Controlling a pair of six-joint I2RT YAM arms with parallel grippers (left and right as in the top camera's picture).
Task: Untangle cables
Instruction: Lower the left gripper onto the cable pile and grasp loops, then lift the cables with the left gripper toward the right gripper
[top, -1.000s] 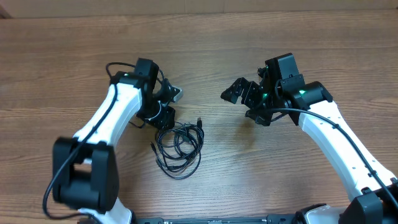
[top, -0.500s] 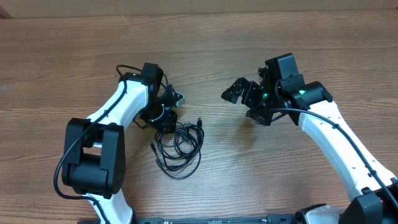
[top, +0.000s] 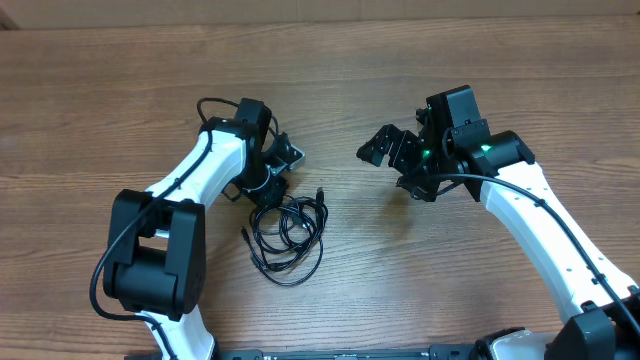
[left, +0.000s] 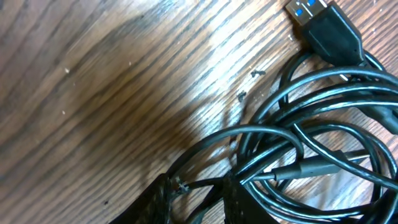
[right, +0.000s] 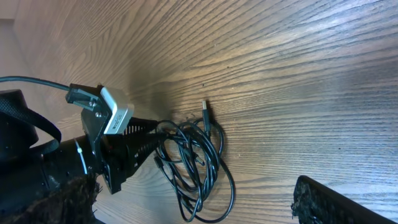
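- The cables (top: 290, 234) lie in one loose tangle of thin black loops on the wooden table (top: 120, 90), towards its left-centre. They sit just below the left gripper (top: 271, 194).
- They look light, soft and springy, and probably slick, so lifting one loop would likely drag its neighbours along.
- The best hold is probably a free end, such as the blue-cored USB plug (left: 326, 28) at the tangle's upper edge, or a single outer loop.
- The left gripper reaches the top of the tangle with a strand between its fingertips (left: 152, 200). The pictures do not show whether it pinches that strand.
- The right gripper (top: 384, 150) hangs well apart from the cables, fingers spread wide and empty.
- The crossings inside the pile overlap too densely to trace. The left wrist view cuts off most of the loops.
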